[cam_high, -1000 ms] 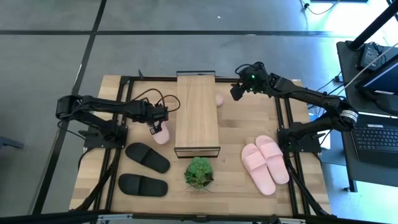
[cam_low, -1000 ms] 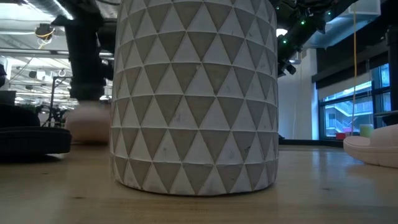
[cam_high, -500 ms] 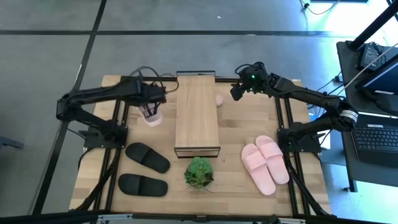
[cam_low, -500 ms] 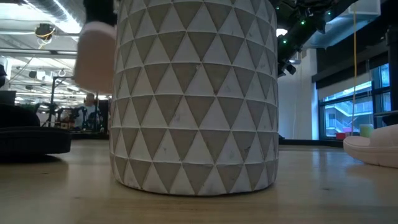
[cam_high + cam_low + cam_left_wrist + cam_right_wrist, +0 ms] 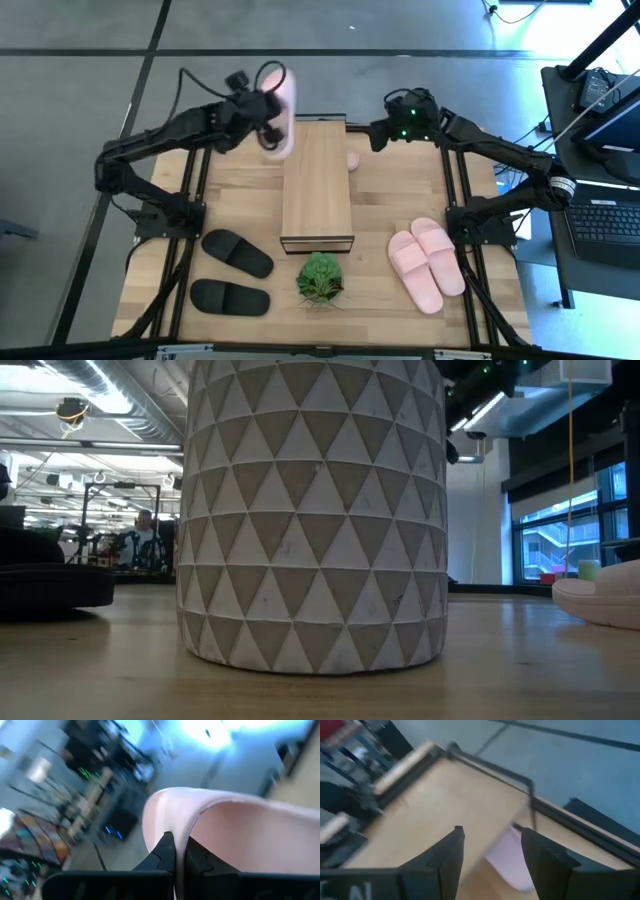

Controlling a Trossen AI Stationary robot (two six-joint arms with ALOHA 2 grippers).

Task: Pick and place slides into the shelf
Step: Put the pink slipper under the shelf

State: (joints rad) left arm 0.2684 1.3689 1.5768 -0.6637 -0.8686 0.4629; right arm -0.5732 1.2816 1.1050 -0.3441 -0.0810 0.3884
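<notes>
My left gripper (image 5: 266, 112) is raised above the shelf's far left corner, shut on a pale pink slide (image 5: 282, 105) that is held roughly level in the air. The light-wood shelf (image 5: 317, 185) sits mid-table. Another pink slide (image 5: 353, 158) pokes out of the shelf's right side near its far end. My right gripper (image 5: 378, 136) hovers open above that slide (image 5: 509, 860), touching nothing. A pink pair (image 5: 427, 262) lies on the table to the right, and two black slides (image 5: 237, 252) (image 5: 230, 297) lie at the near left. My left gripper pinches the pink slide by a thin curved edge (image 5: 169, 826) between its two shut fingers (image 5: 165, 855). Whether that edge belongs to the strap or the sole cannot be told. The slide is lifted clear of the table and is roughly level beside the gripper.
A green plant (image 5: 320, 278) in a white triangle-patterned pot (image 5: 312, 510) stands just in front of the shelf's near end and fills most of the low view. A dark frame (image 5: 195, 180) runs along the table's edges. People show in the room behind.
My left gripper has risen from the table left of the shelf and swung toward the far edge, carrying the pink slide. The slide, which lay on the table, is now lifted clear and held roughly level. My right arm has risen slightly.
</notes>
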